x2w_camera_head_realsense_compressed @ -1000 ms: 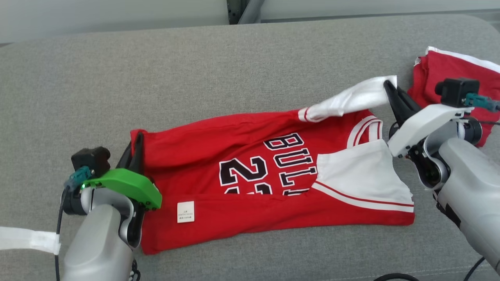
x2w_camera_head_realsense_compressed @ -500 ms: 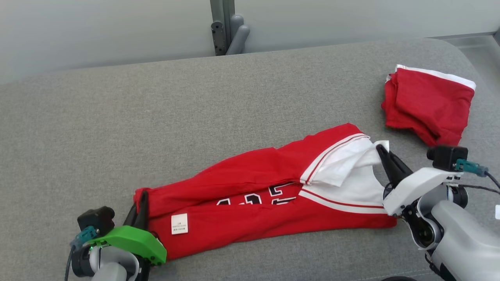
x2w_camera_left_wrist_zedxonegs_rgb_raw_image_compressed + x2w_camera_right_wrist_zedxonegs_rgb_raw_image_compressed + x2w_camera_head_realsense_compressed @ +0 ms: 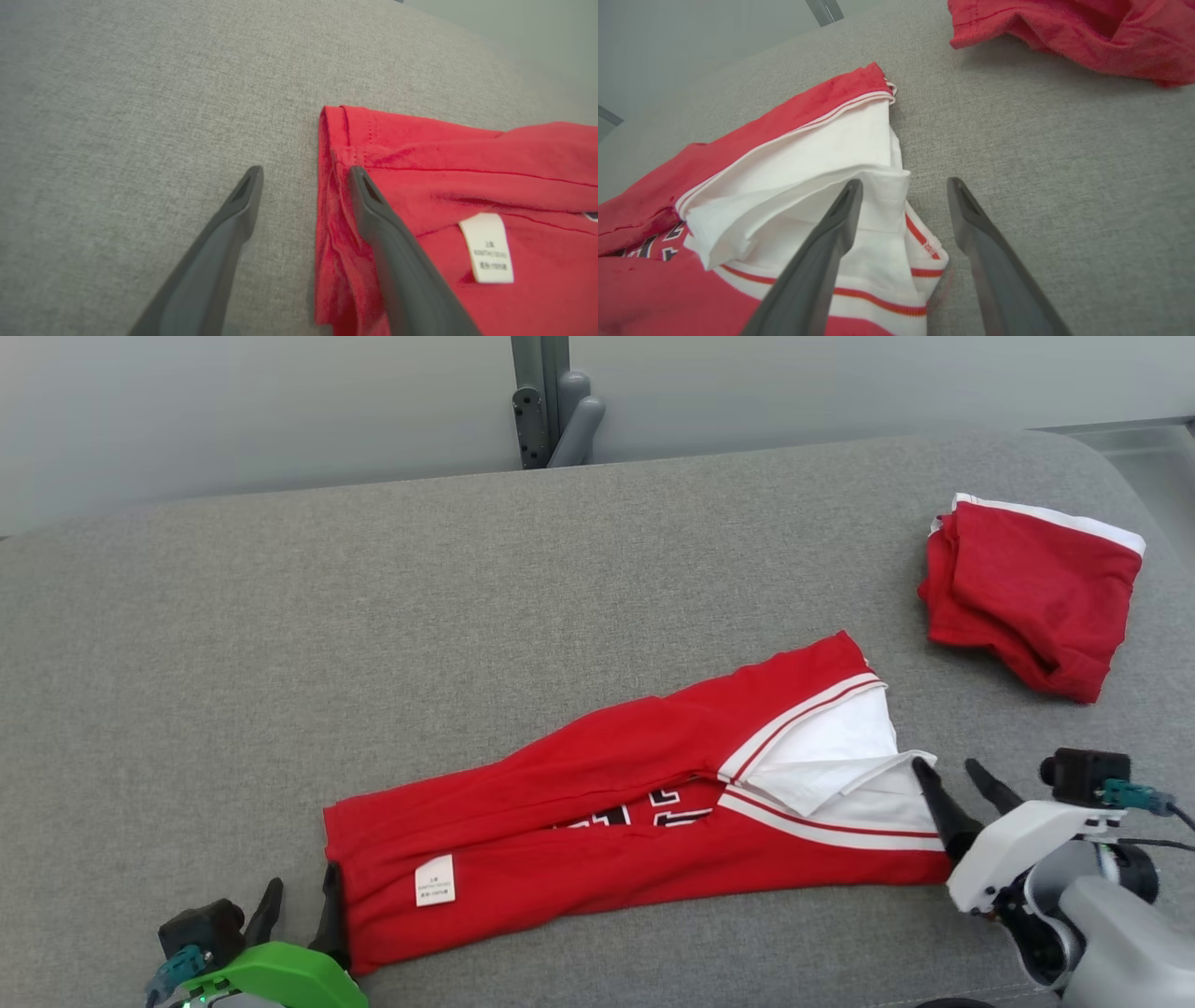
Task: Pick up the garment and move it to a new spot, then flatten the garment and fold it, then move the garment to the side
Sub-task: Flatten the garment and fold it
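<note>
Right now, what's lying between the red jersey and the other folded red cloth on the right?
Nothing: just bare grey upholstery separates the jersey from the folded red cloth. The head view shows it, and the right wrist view too.

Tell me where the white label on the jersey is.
In the head view, the white label lies on the red jersey near its left end, just right of the open left gripper.

A broad worktop (image 3: 373, 644) covered in coarse grey woven fabric, rounded at its far right corner, runs back to a plain pale grey-green wall (image 3: 233, 411), where a dark grey upright metal post (image 3: 540, 392) stands behind its far edge under soft, even light.
</note>
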Controlling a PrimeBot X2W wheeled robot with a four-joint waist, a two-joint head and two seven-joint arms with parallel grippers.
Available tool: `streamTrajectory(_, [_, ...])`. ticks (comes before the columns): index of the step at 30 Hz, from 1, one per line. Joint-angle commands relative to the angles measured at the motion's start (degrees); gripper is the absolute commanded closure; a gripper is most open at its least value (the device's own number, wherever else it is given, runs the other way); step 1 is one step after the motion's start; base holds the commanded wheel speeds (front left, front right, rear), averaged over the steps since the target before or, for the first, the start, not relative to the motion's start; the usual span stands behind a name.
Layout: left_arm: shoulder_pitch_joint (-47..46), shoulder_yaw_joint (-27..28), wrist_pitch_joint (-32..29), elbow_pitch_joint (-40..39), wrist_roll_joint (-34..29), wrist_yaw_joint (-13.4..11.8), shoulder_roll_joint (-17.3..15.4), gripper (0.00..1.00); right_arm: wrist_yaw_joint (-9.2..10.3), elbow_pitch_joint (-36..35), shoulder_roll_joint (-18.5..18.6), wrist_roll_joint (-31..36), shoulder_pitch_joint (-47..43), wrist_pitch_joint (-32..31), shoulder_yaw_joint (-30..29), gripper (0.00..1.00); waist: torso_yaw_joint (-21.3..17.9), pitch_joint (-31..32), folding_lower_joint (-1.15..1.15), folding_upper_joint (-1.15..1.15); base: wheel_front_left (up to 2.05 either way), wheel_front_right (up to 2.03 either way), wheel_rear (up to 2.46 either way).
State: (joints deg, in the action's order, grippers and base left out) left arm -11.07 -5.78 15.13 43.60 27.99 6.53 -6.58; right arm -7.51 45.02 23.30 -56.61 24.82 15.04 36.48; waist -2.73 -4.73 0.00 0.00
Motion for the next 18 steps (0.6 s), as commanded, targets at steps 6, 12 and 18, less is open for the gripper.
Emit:
streamTrajectory(6, [4.04, 5.62, -0.05, -6.20, -6.11, -0.70, 1.20, 0.00, 0.03, -0.87, 1.36, 4.57, -0.98, 0.12, -6.90, 0.00, 0.82, -0.13, 0.00, 0.00, 0.00, 0.00, 0.00])
streamTrajectory(12, [3.02, 6.92, -0.04, -10.66, -10.09, 0.04, 3.02, 0.00, 0.04, -1.22, -0.81, 9.91, 2.33, 0.13, -9.61, 0.00, 2.66, -2.14, 0.00, 0.00, 0.00, 0.00, 0.00])
streamTrajectory(18, [1.35, 6.22, -0.04, -11.32, -11.33, 0.51, 3.50, 0.00, 0.04, 2.56, -2.19, 11.17, 6.04, 0.04, -9.12, 0.00, 4.47, -3.44, 0.00, 0.00, 0.00, 0.00, 0.00])
